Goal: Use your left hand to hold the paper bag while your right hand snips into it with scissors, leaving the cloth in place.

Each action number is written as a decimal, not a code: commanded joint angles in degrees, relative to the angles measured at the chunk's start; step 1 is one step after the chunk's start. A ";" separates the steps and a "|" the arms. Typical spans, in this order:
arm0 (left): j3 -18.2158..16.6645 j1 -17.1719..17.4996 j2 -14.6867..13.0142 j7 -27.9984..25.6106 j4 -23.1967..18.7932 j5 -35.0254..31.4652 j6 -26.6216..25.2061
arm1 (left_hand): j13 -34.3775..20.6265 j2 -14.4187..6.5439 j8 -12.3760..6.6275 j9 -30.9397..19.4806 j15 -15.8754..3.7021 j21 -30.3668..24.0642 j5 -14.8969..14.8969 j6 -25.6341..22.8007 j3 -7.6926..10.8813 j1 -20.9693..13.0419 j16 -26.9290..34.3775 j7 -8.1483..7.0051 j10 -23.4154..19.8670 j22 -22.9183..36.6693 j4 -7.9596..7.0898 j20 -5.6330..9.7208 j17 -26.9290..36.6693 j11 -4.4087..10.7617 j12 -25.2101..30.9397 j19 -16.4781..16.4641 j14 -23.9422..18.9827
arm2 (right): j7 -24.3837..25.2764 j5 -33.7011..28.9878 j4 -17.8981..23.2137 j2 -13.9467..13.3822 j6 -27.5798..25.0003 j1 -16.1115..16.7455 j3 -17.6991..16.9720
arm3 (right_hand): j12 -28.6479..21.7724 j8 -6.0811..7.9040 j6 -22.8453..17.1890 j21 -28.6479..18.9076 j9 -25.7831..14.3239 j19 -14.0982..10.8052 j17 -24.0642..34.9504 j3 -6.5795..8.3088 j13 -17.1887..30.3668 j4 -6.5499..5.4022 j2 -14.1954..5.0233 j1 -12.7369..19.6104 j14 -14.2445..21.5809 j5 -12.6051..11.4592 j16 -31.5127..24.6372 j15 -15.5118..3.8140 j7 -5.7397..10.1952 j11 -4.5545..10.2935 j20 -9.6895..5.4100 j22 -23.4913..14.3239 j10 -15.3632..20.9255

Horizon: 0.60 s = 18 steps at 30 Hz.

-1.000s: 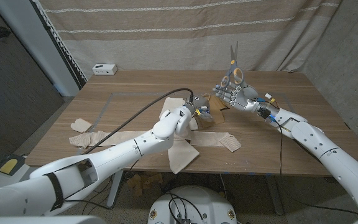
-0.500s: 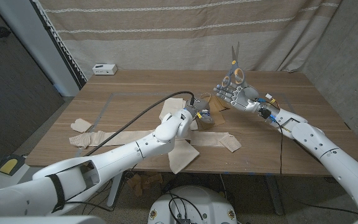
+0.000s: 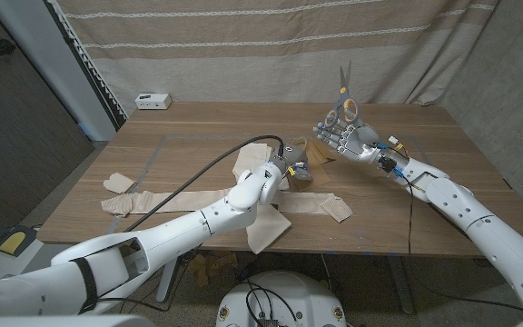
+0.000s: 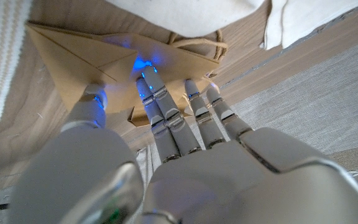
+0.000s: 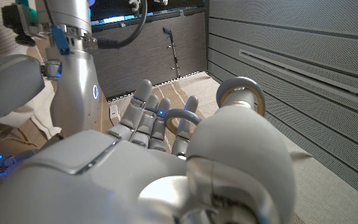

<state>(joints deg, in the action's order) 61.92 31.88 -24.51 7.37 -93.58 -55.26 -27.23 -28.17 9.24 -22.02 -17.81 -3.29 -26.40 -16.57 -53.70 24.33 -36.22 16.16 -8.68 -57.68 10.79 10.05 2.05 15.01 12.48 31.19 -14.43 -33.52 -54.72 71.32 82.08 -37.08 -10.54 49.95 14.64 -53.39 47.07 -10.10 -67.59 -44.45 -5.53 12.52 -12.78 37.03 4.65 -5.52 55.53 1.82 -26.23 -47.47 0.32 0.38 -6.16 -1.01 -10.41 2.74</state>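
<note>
- While the right hand (image 3: pixel 343 136) is hanging in the air over the table's (image 3: pixel 407 123) far right part, it's gripping the scissors (image 3: pixel 342 91) by the loops; blades are pointing up and look slightly open, nowhere near cutting yet
- Compared with a second ago, that right hand is basically sitting in the same spot; scissors haven't tipped down at all
- What's actually been changing is the left arm; the left hand (image 3: pixel 291 169) has been sinking slightly and closing on the bag (image 3: pixel 314 160), a bit further with each picture
- Right now the left wrist view is showing the fingertips (image 4: pixel 146 77) touching the bag (image 4: pixel 129 62); the thumb is sitting at one folded edge and the rest are spreading across the flat face; the hand is mostly closed, pressing rather than wrapped around it, and I can't tell if it's truly got a pinch yet
- The bag is lying mid-table, just in front of the left hand and just beside the right hand, low next to the raised scissors; its handle is poking out at the far side in the wrist view
- The cloth (image 3: pixel 266 222) is lying under and near the left forearm, reaching right up beside the bag; it's looking undisturbed
- My read: the hold is only just getting set up; once that's firm, the scissors are going to need tilting down toward the bag's edge, so the snip is looking like it's not started
</note>
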 commanded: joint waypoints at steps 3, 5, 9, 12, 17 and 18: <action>-0.58 1.20 1.04 -5.08 1.38 2.99 0.34 | -7.01 -0.18 -4.79 -8.09 -9.38 0.75 0.09 2.90 1.18 -6.29 0.47 -2.15 1.14 0.45 -0.27 0.35 2.23 -0.30 4.80 -1.22 -3.35 | -0.06 -0.26 -1.04 0.45 0.01 -0.54 -0.14 | -0.24 -0.04 3.07 0.22 -0.23 -0.42 0.06 -0.18 0.26 -0.42 -0.08 -0.37 0.01 0.00 -0.27 0.06 -3.85 -0.27 0.20 -0.16 0.21; -0.59 1.20 1.06 -5.29 1.30 3.28 0.12 | -8.88 -0.22 -6.08 -10.28 -9.42 0.75 0.25 3.72 1.22 -7.49 0.40 -2.42 1.50 0.50 -0.34 0.62 2.84 -0.29 6.09 -1.69 -3.83 | -0.07 -0.20 -1.14 0.49 -0.04 -0.59 -0.21 | -0.24 -0.06 3.12 0.24 -0.24 -0.43 0.05 -0.19 0.26 -0.43 -0.07 -0.39 0.01 0.00 -0.27 0.10 -3.85 -0.27 0.22 -0.16 0.23; -0.62 1.15 0.98 -5.86 1.10 3.74 -0.11 | -13.46 0.42 -7.80 -15.22 -9.12 1.19 0.63 8.68 0.26 -7.84 0.01 -1.57 4.44 0.66 -1.02 0.47 4.53 -0.37 8.43 -1.81 -4.35 | -0.28 -0.32 -1.36 0.50 0.05 -0.78 -0.27 | -0.23 -0.02 3.04 0.26 -0.25 -0.48 0.05 -0.21 0.27 -0.44 -0.06 -0.45 0.08 0.00 -0.31 0.10 -3.89 -0.32 0.23 -0.16 0.24; -0.49 0.90 0.81 -5.57 0.85 3.80 -0.45 | -14.36 0.41 -7.41 -16.27 -8.89 1.57 0.83 11.39 -0.64 -6.21 -1.05 -1.05 9.16 0.75 -1.65 0.14 5.38 -0.37 7.50 -1.52 -2.51 | -0.32 -0.25 -1.53 0.56 -0.05 -0.87 -0.32 | -0.24 -0.02 3.04 0.28 -0.25 -0.51 0.04 -0.21 0.28 -0.43 -0.06 -0.45 0.08 -0.02 -0.31 0.08 -3.90 -0.32 0.21 -0.16 0.28; -0.19 0.58 0.51 -5.09 0.45 3.49 -1.23 | -12.38 0.12 -5.73 -14.64 -8.89 1.96 0.88 12.73 -1.20 -4.30 -2.36 -0.61 12.70 0.77 -2.25 -0.25 6.03 -0.37 5.18 -1.15 -0.22 | -0.47 -0.27 -1.70 0.66 -0.07 -0.94 -0.34 | -0.24 -0.02 3.07 0.33 -0.28 -0.53 0.03 -0.22 0.30 -0.44 -0.06 -0.50 0.07 -0.03 -0.32 0.04 -3.94 -0.24 0.21 -0.16 0.29; -0.16 0.53 0.44 -4.94 0.37 3.57 -1.24 | -11.74 0.08 -4.88 -14.15 -8.91 2.05 0.89 13.91 -1.37 -3.73 -2.73 -0.69 13.45 0.76 -2.41 -0.32 6.13 -0.39 4.58 -1.10 0.43 | -0.51 -0.18 -1.76 0.71 -0.13 -0.93 -0.37 | -0.24 -0.02 3.09 0.35 -0.28 -0.49 0.03 -0.22 0.30 -0.45 -0.07 -0.51 0.10 -0.03 -0.33 0.02 -3.89 -0.18 0.17 -0.16 0.29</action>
<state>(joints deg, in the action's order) 61.58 32.78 -23.74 2.82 -92.57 -52.07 -27.29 -40.77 9.21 -27.81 -32.56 -3.22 -24.55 -15.89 -40.95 23.32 -41.18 14.10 -9.33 -45.33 11.34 7.93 1.94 20.88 12.07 36.64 -15.55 -33.97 -54.97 71.16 80.83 -36.58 -10.54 49.25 14.40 -53.42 47.23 -9.91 -67.37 -44.45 -5.53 12.52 -12.78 37.02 4.65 -5.54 55.55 1.82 -26.23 -47.47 0.32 0.18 -6.17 -1.01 -10.41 2.72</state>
